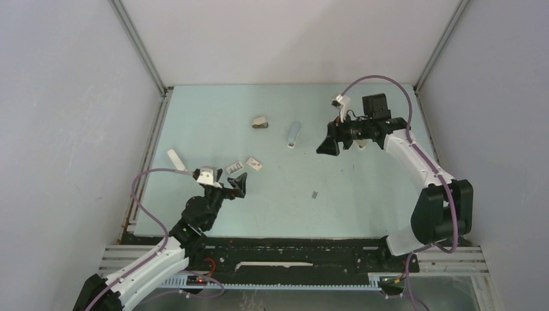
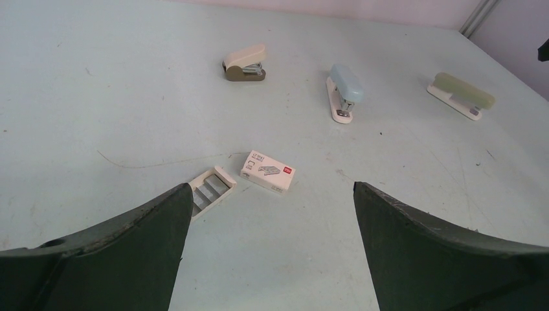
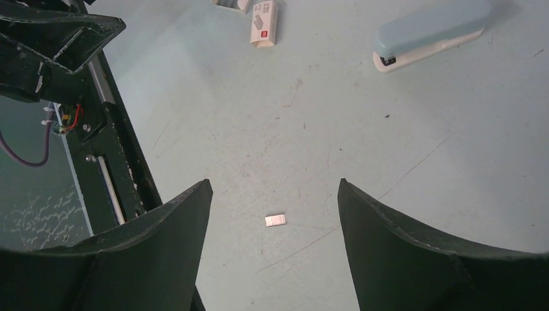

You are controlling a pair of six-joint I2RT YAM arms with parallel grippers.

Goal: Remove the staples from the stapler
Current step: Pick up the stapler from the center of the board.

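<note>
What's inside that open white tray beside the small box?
Rows of grey staple strips lie in the tray; one finger of the left gripper hides its near corner.

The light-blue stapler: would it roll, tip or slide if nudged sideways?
The stapler rests on its long flat white base, so it would probably slide, not roll. Its rounded, smooth-looking blue top may slip in a grip. Likely rigid.

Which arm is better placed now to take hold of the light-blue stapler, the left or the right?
Probably the right. The right hand hangs open close beside the stapler, while the left hand, also open, is farther off by the small white boxes.
</note>
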